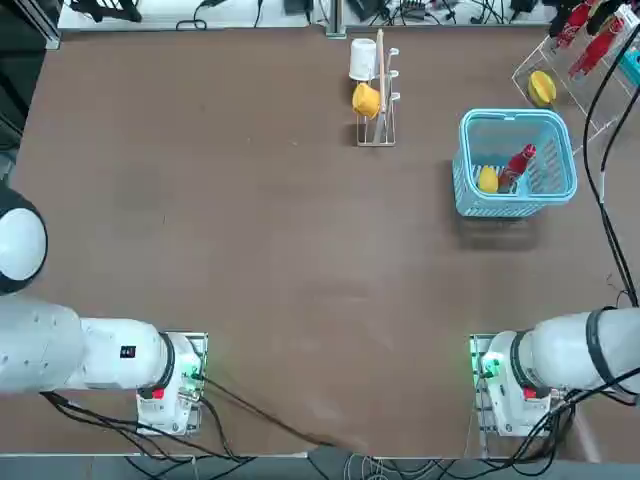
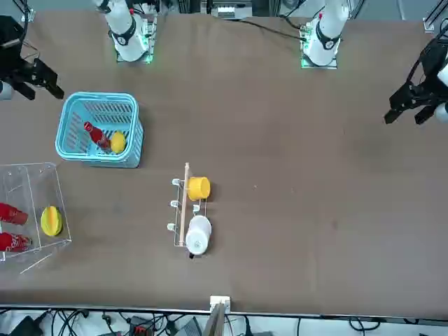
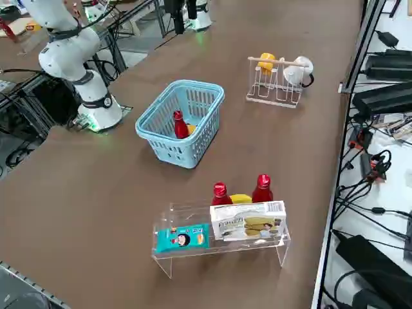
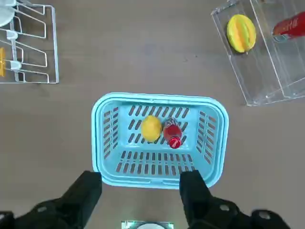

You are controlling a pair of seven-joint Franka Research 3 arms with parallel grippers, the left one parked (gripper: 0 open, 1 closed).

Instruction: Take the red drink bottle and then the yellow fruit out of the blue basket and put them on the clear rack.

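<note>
The blue basket (image 1: 515, 205) (image 2: 98, 96) (image 3: 193, 84) (image 4: 157, 98) stands at the table's right. Inside it, the red drink bottle (image 1: 520, 165) (image 2: 94, 134) (image 3: 180, 125) (image 4: 172, 133) leans beside the yellow fruit (image 1: 487, 180) (image 2: 117, 142) (image 3: 191, 129) (image 4: 151, 128). The clear rack (image 1: 590, 95) (image 2: 28, 168) (image 3: 222, 248) (image 4: 257, 71) sits just beyond the basket, at the table's far right corner. My right gripper (image 4: 140, 195) (image 2: 42, 80) hovers high above the basket's near side, open, with nothing between its fingers.
The rack holds two red bottles (image 3: 241, 192), a larger yellow fruit (image 4: 241, 32), a snack box (image 3: 248, 222) and a teal packet (image 3: 181, 238). A metal peg stand (image 1: 376, 100) (image 2: 183, 210) (image 3: 277, 80) carries a white cup and a yellow-orange cup. Cables hang off the right edge.
</note>
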